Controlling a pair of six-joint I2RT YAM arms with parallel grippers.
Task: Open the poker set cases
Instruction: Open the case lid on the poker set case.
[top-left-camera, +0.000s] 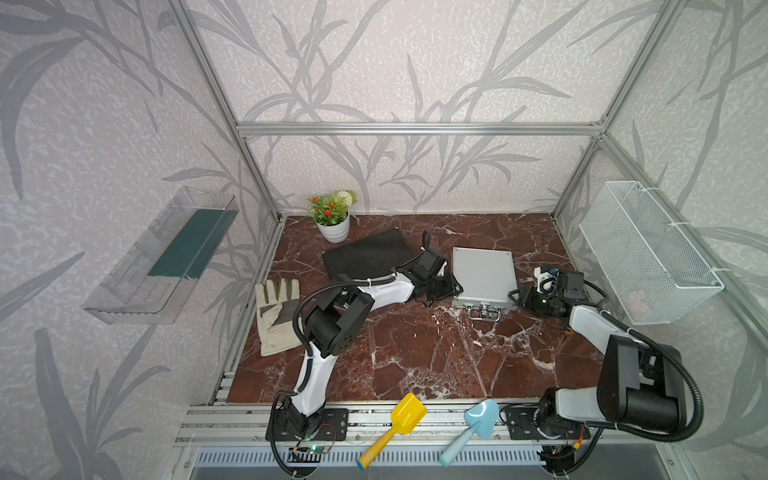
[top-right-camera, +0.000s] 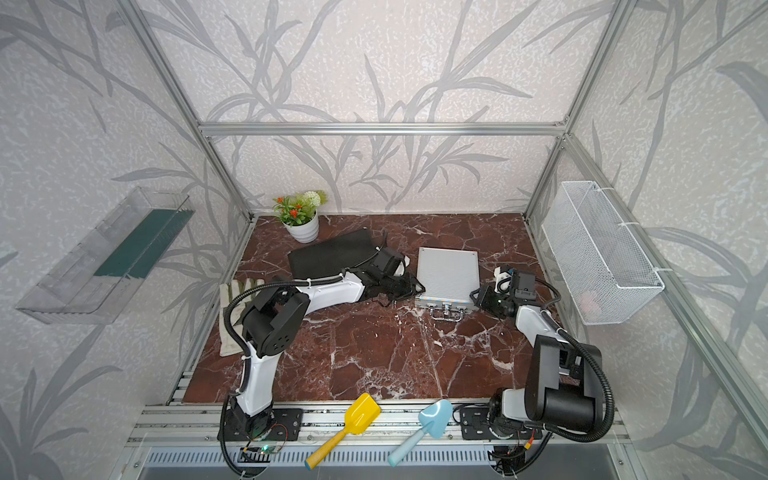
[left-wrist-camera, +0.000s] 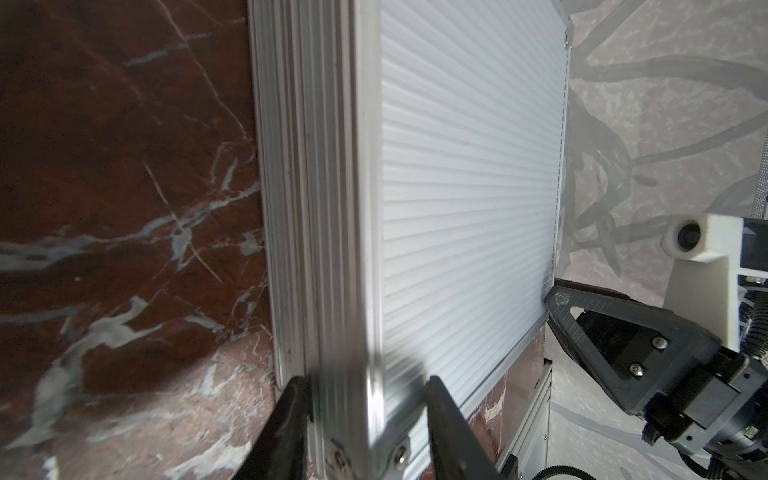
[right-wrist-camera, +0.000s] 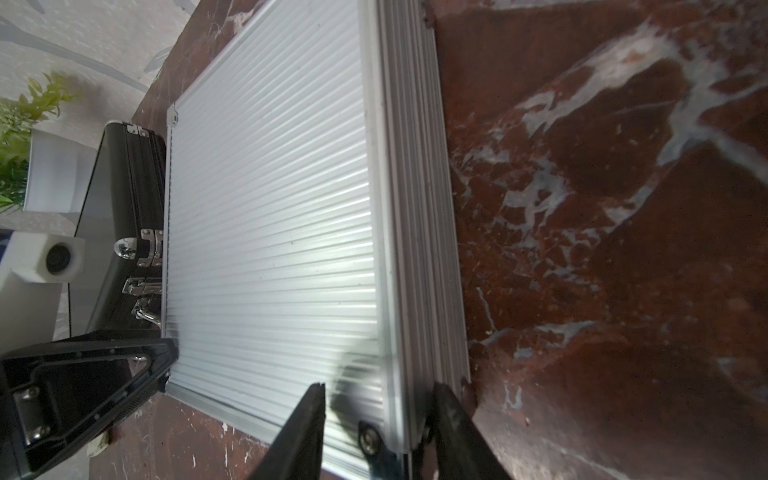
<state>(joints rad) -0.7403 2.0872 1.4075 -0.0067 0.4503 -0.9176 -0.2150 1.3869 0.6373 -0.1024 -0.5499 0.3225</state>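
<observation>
Silver case (top-left-camera: 484, 274) and black case (top-left-camera: 365, 253): both lying flat and shut, side by side on the table (top-left-camera: 415, 353). We are straddling the silver case's near corners with left gripper (left-wrist-camera: 365, 380) and right gripper (right-wrist-camera: 378, 386), both part-open. We cannot tell whether either is clamping.

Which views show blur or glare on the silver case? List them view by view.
Left wrist view: the silver case corner inside the left claw is smeared, the rest sharp. Right wrist view: a bright sheen crosses the silver case, with a blurred patch by the right claw. Both top views: the case looks crisp, evenly lit.
</observation>
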